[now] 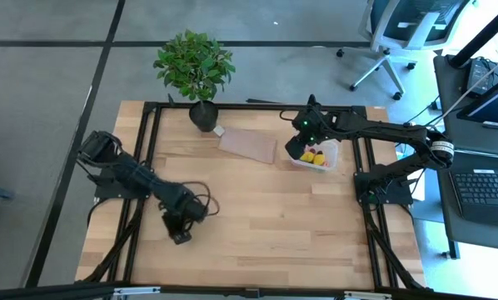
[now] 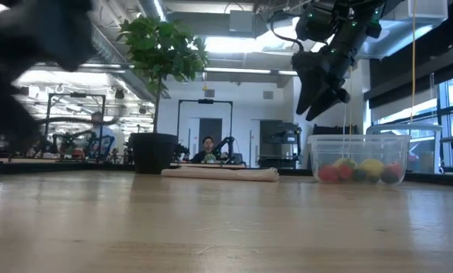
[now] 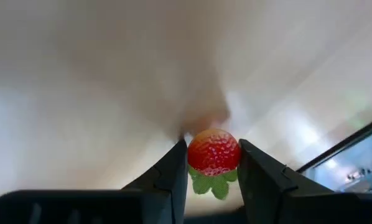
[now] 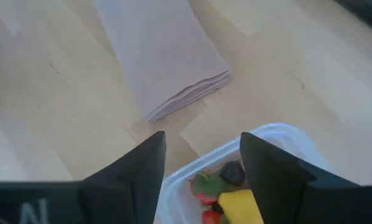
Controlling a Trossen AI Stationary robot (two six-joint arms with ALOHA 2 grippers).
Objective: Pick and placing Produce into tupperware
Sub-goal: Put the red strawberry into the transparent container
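Red strawberry (image 3: 214, 152) sits pinched between the left gripper's (image 3: 213, 163) fingers.

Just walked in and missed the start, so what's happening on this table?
The left gripper, low over the bare wood near the table's front left, is shut on a strawberry. The right gripper hangs open above the clear tub at the right, which already holds yellow, red and dark fruit pieces.

Strawberry (image 3: 214, 152) pinched; fruit (image 1: 313, 157) fills clear tub (image 1: 333, 150).

Left gripper (image 3: 213, 171) clamped, right gripper (image 4: 203, 163) apparently agape.
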